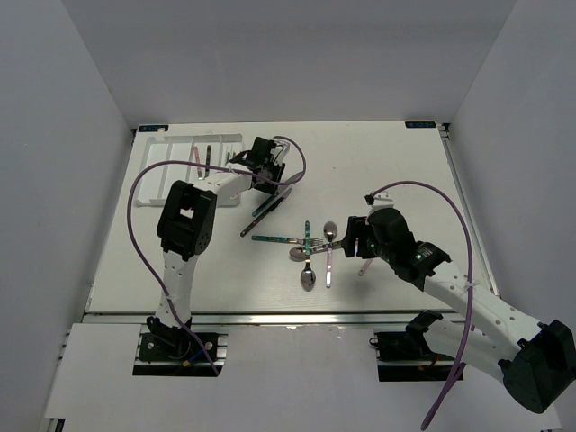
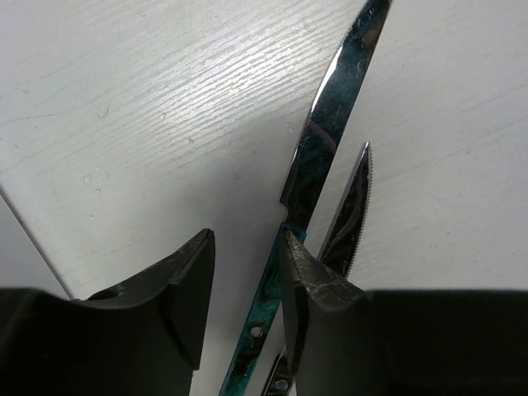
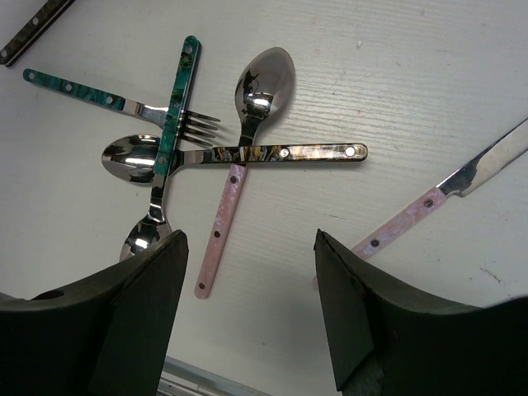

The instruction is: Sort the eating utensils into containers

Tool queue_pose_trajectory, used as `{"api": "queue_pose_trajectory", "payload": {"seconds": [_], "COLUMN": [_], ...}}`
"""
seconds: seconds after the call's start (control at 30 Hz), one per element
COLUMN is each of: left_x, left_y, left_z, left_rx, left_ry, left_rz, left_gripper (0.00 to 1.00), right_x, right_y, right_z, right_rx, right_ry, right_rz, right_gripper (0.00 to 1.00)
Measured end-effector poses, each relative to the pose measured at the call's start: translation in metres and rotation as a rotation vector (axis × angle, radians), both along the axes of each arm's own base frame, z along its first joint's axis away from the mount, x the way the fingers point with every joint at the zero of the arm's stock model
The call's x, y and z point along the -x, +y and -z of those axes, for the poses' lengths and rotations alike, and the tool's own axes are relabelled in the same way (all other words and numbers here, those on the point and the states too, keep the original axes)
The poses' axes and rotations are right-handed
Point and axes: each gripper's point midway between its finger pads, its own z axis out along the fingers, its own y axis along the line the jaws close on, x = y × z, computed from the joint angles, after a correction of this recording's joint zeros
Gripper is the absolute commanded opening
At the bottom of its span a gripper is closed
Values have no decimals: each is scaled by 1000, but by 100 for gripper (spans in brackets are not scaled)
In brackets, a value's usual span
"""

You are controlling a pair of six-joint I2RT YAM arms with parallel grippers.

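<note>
Up close — tapering polished-steel knife [image 2: 312, 177], marbled teal handle.

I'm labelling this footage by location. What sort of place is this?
Probably a robotics lab test cell, not a kitchen: plain white walls box in a white table, two robot arms are mounted at its near edge, and loose cutlery lies staged on it.

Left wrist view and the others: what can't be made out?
- Left wrist: the teal-handled steel knife loses its tip at the top edge. The second, serrated steel knife has its handle hidden behind the jaws of the left gripper.
- Top external: items in the white plastic cutlery tray are too small to identify, and the left arm covers part of it.
- Right wrist: the pink-handled knife has its blade cut by the right edge.
</note>
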Motion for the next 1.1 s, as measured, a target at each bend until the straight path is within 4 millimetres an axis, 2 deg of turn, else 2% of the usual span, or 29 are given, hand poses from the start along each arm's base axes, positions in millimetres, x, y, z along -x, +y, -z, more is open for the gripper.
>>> {"api": "queue_pose_trajectory", "payload": {"seconds": [0.1, 0.3, 0.7, 0.87, 1.0, 1.03, 1.1], "left_x": [-1, 11, 17, 12, 10, 9, 6], "left_y": [-1, -1, -7, -9, -13, -15, -16], "left_z": [0, 4, 6, 7, 8, 8, 7], "left_rx": [19, 68, 91, 30, 8, 7, 6], "left_ry": [-12, -11, 4, -1, -1, 0, 3], "left_rz": [-15, -47, -41, -44, -31, -30, -29], "left_gripper": [57, 58, 42, 32, 16, 6, 0], "right_x": [0, 0, 1, 1, 1, 1, 1], "right_y": [0, 0, 1, 1, 1, 1, 2], "right_z": [0, 0, 0, 0, 0, 0, 0], "right_rx": [0, -1, -4, -4, -4, -4, -5], "right_ry": [0, 0, 2, 2, 2, 2, 2], "right_rz": [0, -1, -6, -7, -8, -9, -10], "right_gripper": [68, 68, 68, 68, 68, 68, 68]}}
